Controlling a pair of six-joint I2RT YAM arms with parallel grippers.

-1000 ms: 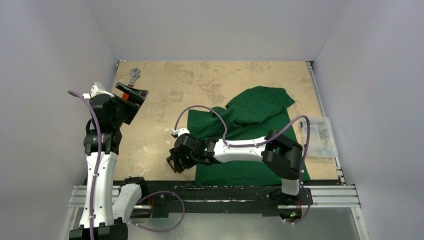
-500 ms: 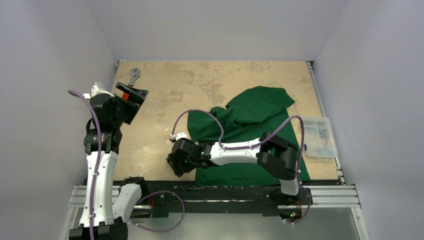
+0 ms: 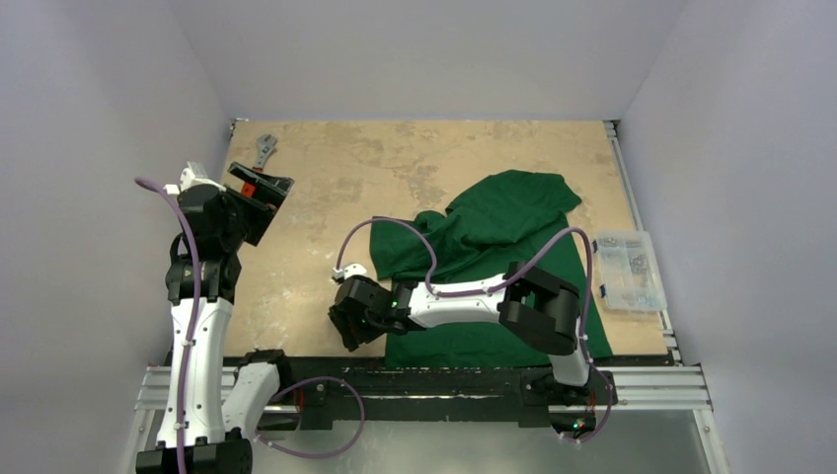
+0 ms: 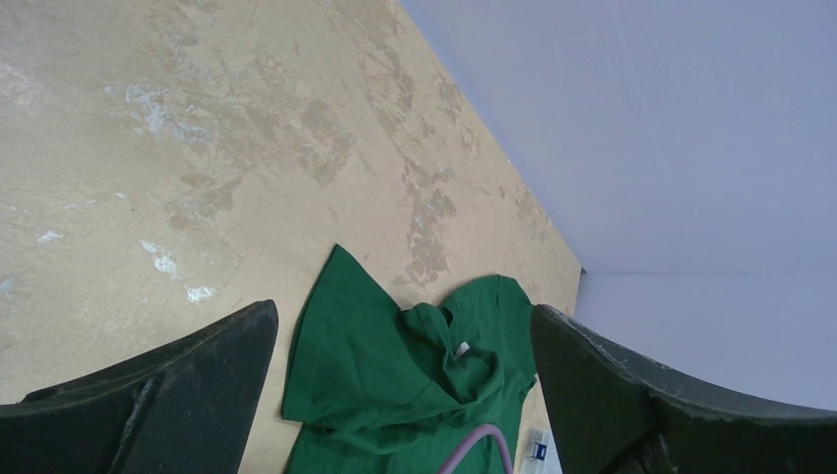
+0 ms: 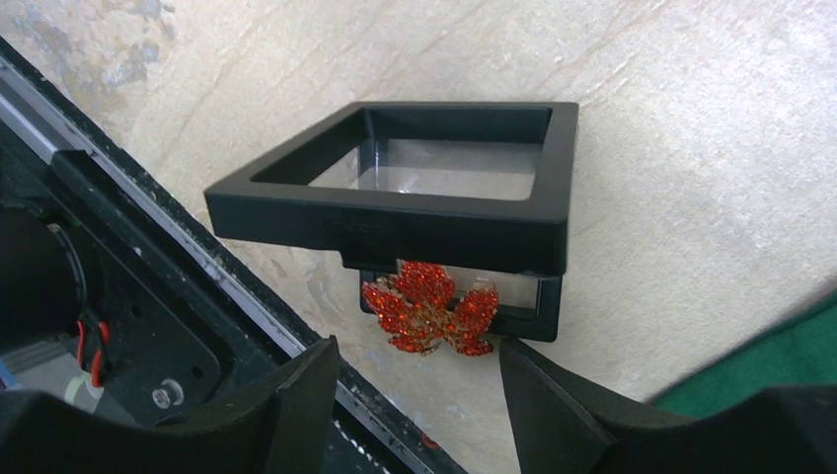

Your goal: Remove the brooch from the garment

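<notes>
**Right gripper has eased toward the near rail; brooch is off the shirt**

Overhead: it sits low over bare table, just left of the shirt. The left gripper hangs raised, well apart at far left.

Left wrist: fingers spread wide with nothing between them.

Right wrist: the brooch lies on the lower half of an open black case, between parted fingertips that do not pinch it. Removal looks done; only backing away seems left.
</notes>
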